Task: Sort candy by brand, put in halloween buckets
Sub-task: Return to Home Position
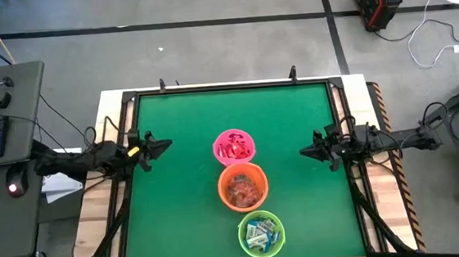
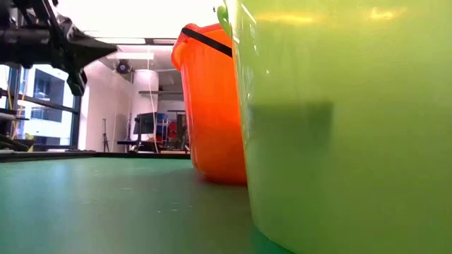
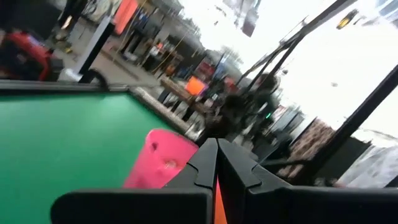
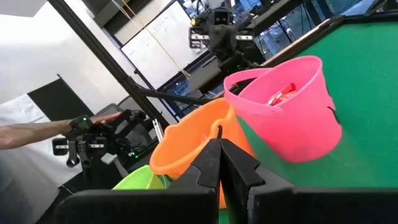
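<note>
Pink bucket (image 2: 339, 127) heads upright bucket row (image 1: 221, 187); left end effector (image 1: 166, 145), right end effector (image 1: 304, 150) closed.

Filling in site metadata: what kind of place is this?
Probably a robotics lab: left gripper and right gripper wait over a green table, a keyboard desk stands beside it, tape lines cross the floor.

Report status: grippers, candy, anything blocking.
Left gripper shut, right gripper shut, both empty. Candy inside pink bucket, orange bucket, green bucket. Nothing blocking.
</note>
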Motion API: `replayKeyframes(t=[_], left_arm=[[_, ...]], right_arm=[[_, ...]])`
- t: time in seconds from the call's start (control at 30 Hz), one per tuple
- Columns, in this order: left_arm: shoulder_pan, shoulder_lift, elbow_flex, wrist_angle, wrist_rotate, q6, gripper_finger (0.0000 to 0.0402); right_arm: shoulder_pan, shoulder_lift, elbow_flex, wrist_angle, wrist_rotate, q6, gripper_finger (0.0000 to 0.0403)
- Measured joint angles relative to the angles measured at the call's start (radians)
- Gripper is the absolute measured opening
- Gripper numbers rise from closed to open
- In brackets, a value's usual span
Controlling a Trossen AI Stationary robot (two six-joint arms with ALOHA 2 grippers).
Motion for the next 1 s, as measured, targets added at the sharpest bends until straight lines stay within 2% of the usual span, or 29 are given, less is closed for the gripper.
replayKeyframes(t=[0.73,0.77,0.87,1.0], left_arm=[[-0.002,-0.001,0.001,0.016,0.006,0.000,0.0001],[-0.002,-0.001,0.001,0.014,0.006,0.026,0.0001],[-0.002,-0.001,0.001,-0.021,0.010,0.230,0.0001],[0.021,0.000,0.001,-0.081,0.082,0.447,0.0001]], right_arm=[[0.000,0.013,0.000,-0.007,0.004,0.000,0.0000],[0.000,0.013,0.000,-0.007,0.004,0.000,0.0000],[0.000,0.013,0.000,-0.007,0.004,0.000,0.0000],[0.000,0.013,0.000,-0.007,0.004,0.000,0.0000]])
